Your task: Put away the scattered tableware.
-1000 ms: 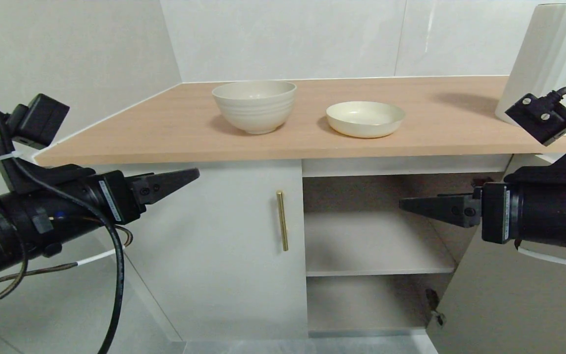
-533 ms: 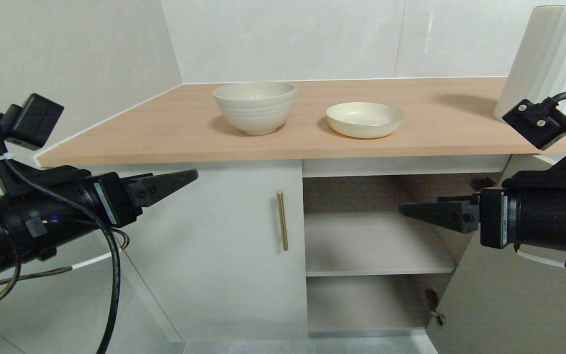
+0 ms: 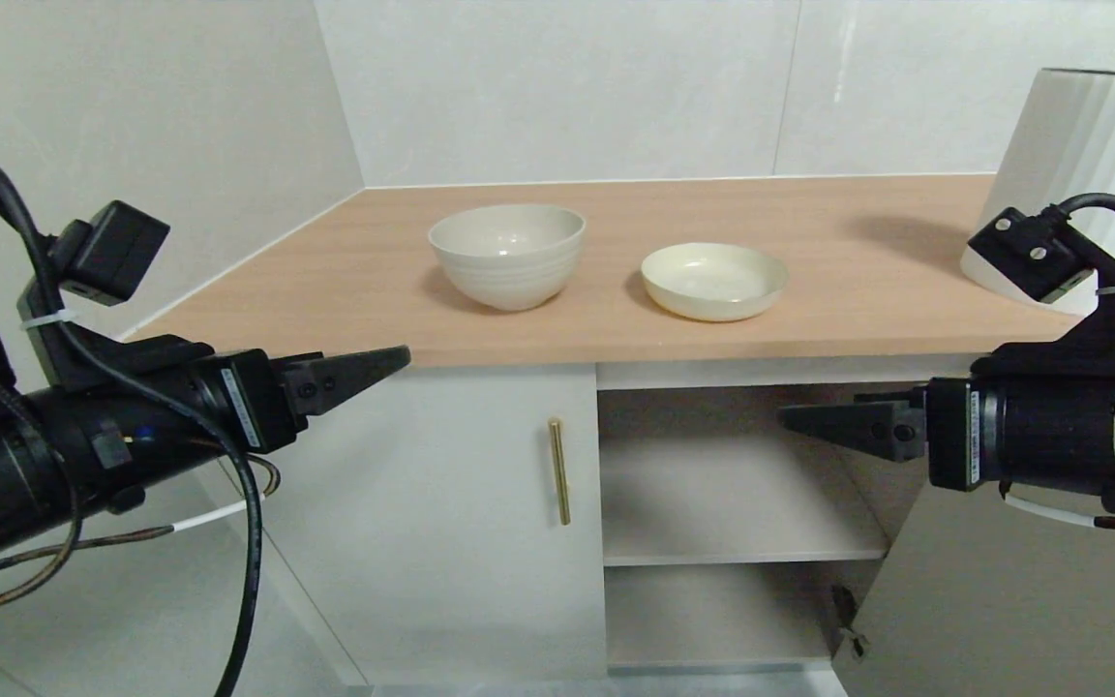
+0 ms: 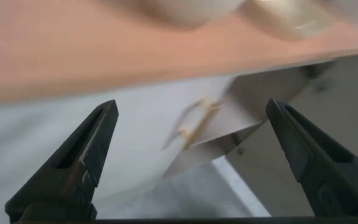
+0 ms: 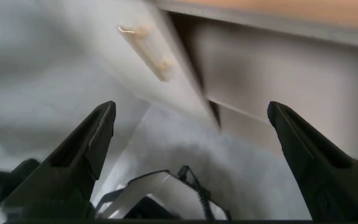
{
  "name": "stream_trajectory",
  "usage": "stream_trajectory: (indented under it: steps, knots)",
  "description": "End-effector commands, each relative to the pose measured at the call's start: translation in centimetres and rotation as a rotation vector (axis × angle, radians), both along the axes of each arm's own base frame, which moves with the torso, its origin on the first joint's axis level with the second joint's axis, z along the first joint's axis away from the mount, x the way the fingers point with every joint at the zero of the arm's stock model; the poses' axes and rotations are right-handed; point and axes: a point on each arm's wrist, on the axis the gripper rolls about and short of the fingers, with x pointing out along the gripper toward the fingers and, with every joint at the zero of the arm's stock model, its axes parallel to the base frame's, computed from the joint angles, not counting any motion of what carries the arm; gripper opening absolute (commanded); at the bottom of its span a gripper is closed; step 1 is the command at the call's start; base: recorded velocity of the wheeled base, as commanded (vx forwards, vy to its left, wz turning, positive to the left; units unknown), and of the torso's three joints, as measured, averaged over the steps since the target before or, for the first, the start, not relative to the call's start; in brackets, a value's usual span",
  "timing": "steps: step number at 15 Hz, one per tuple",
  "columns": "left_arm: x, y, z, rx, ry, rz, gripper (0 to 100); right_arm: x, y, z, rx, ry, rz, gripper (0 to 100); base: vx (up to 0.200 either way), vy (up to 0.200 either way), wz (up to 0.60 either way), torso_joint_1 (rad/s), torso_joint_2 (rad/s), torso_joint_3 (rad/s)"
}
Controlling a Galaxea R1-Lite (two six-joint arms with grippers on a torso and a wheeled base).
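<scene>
head camera is shifting, not the things: bowl (image 3: 507,254) and plate (image 3: 713,281) are sitting mid-counter (image 3: 858,290), bowl left. left gripper (image 4: 191,102) and right gripper (image 5: 190,106) are hanging with jaws apart, empty, below the near edge. nothing stowed in the cabinet (image 3: 732,484) yet.

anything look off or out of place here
Nothing is spilled, tipped or broken. The bowl and dish sit upright and apart on the counter, not yet put away. The cabinet stands open on its right side, with the left door shut.

Bowl (image 3: 507,254) left of plate (image 3: 714,280) on countertop (image 3: 867,290).
</scene>
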Motion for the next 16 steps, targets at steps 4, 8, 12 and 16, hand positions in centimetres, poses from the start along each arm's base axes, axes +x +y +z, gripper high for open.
stream_trajectory:
  steps: [4,8,12,16]
  knots:
    - [0.7,-0.2,-0.7,0.007,0.03,0.0,100,0.3,-0.2,-0.1,-0.002,0.002,-0.014,100,0.0,0.0,0.0,0.15,-0.49,-0.304]
    - [0.9,-0.3,-0.9,0.01,0.04,0.0,100,0.5,0.0,-0.3,0.001,-0.001,-0.014,100,0.0,0.0,0.0,0.179,-0.47,-0.288]
    - [1.5,-0.6,-0.8,0.01,0.04,-0.004,100,1.9,0.3,-0.7,-0.027,-0.045,-0.021,100,0.0,0.0,0.0,0.082,-0.2,-0.111]
    - [4.7,-1.6,1.9,0.018,0.057,0.002,100,7.1,2.0,1.0,-0.046,-0.107,-0.157,100,0.0,0.0,0.0,0.0,0.0,0.0]
